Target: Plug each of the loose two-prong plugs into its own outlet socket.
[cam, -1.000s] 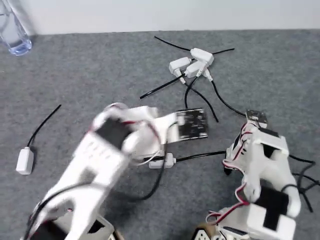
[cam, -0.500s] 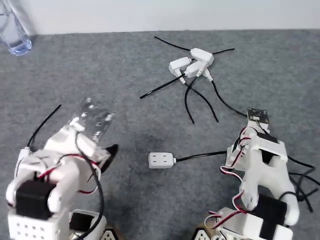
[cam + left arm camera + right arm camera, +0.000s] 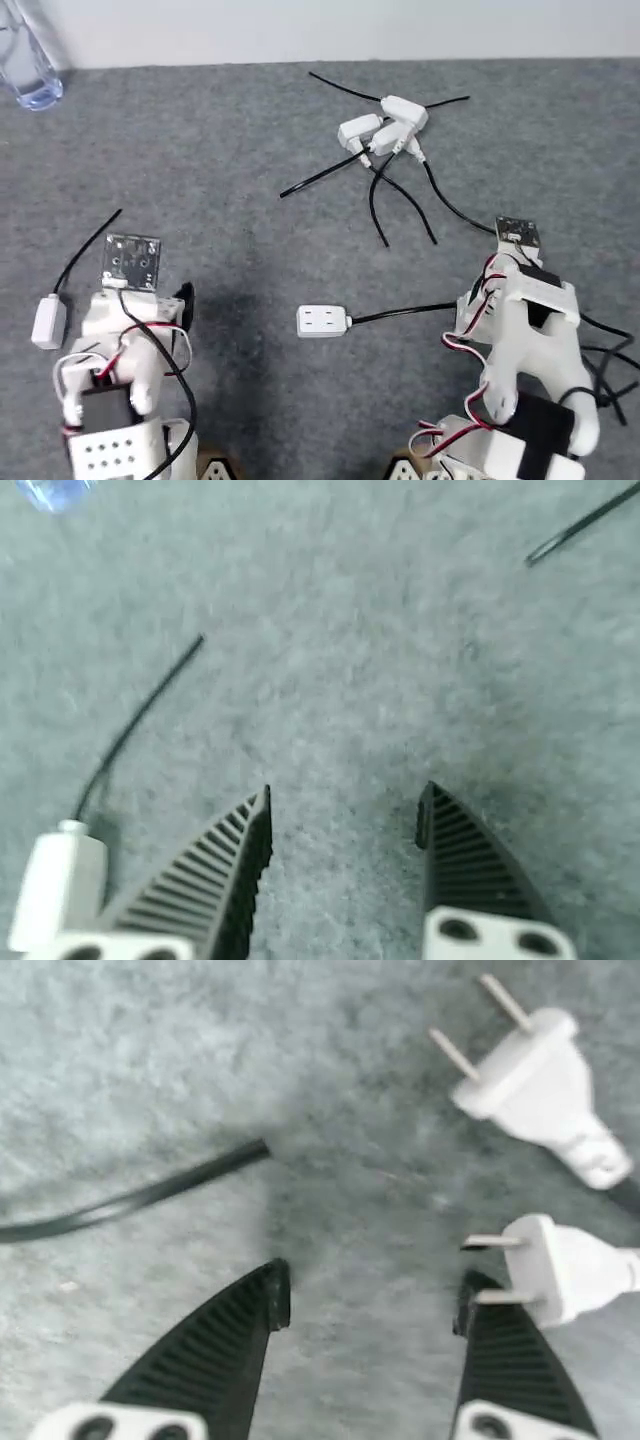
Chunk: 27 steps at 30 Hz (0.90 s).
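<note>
Nothing looks plugged in yet. A white rectangular outlet socket block [image 3: 323, 320] lies unfilled on the grey carpeted surface [image 3: 200, 150]. White outlet socket blocks are clustered well beyond it, and another white socket block lies far left. The left gripper [image 3: 345, 810] and right gripper [image 3: 375, 1290] gape, holding nothing.

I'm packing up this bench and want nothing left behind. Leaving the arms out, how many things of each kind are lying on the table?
Socket, holes showing: 1
Other white cord ends, plug or socket: 6, three in the far cluster, one lying alone, two by the right gripper
Clear container: 1
Total: 8
</note>
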Available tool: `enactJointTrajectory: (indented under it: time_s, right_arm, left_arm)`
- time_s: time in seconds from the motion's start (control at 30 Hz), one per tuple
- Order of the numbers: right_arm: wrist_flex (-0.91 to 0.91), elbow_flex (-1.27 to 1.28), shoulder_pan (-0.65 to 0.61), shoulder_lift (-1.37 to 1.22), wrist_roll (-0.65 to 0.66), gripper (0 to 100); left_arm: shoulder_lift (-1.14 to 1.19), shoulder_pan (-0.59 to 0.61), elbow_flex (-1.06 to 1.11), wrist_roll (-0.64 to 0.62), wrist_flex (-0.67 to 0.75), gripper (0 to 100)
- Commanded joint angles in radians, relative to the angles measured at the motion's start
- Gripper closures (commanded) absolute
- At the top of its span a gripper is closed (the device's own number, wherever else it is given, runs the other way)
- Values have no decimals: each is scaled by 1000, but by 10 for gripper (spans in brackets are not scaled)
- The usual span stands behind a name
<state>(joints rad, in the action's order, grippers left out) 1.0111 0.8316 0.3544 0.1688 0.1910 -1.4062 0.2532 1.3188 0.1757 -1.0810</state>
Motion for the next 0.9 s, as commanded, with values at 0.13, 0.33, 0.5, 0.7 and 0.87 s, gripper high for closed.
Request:
enactJointTrajectory:
  time_s: [0.13, 0.33, 0.5, 0.7, 0.87]
  right_arm:
    - [315, -244, 25, 199, 181, 721]
    - [499, -385, 31, 403, 416, 722]
    - [496, -387, 91, 423, 746, 807]
    - [403, -387, 177, 294, 961, 872]
    - [252, -388, 274, 125, 1177, 872]
  left_arm:
    - [-38, 8, 171, -75, 107, 776]
    - [-38, 8, 226, -44, 147, 776]
    - [-38, 8, 231, -43, 149, 776]
    - [-38, 3, 245, -40, 167, 776]
    - [-38, -26, 262, -40, 193, 776]
